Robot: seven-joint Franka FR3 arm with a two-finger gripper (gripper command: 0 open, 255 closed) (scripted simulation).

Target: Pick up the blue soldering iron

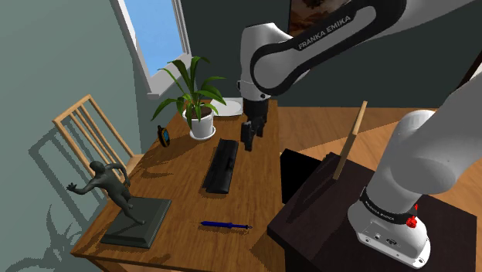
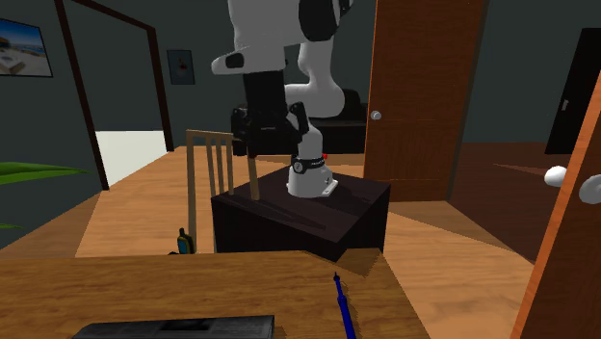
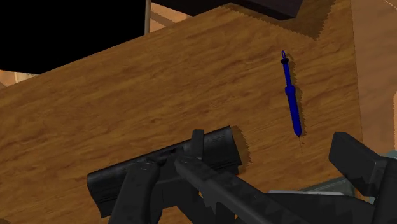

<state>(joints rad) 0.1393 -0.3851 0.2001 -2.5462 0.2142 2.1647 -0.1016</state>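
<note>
Gripper [image 1: 249,134] released: in the wrist view the two black fingers [image 3: 362,172] stand wide apart with nothing between them but bare wood. It hangs pointing down, above the wooden table [image 1: 179,207], off the surface, over the near end of a long black bar [image 1: 222,164] that lies flat on the tabletop. In the wrist view that end of the bar sits under the one finger.

In the shoulder view a potted plant [image 1: 197,100] in a white pot stands just to the left of the gripper, below a bright window [image 1: 158,35].

Blue soldering iron [image 1: 226,225] lies flat on the table, near the edge closest to the shoulder camera, past the bar's near end and well apart from the gripper. Untouched. In the wrist view it [image 3: 291,95] is a thin blue rod with a dark tip, lying ahead of the fingers and apart from both.

In the shoulder view, left of the iron: a dark statue [image 1: 116,193] of a figure on a flat slab. Right of it: the dark stand [image 1: 324,209], off the table's edge. A wooden chair [image 1: 89,131] stands beyond the table's left side.
</note>
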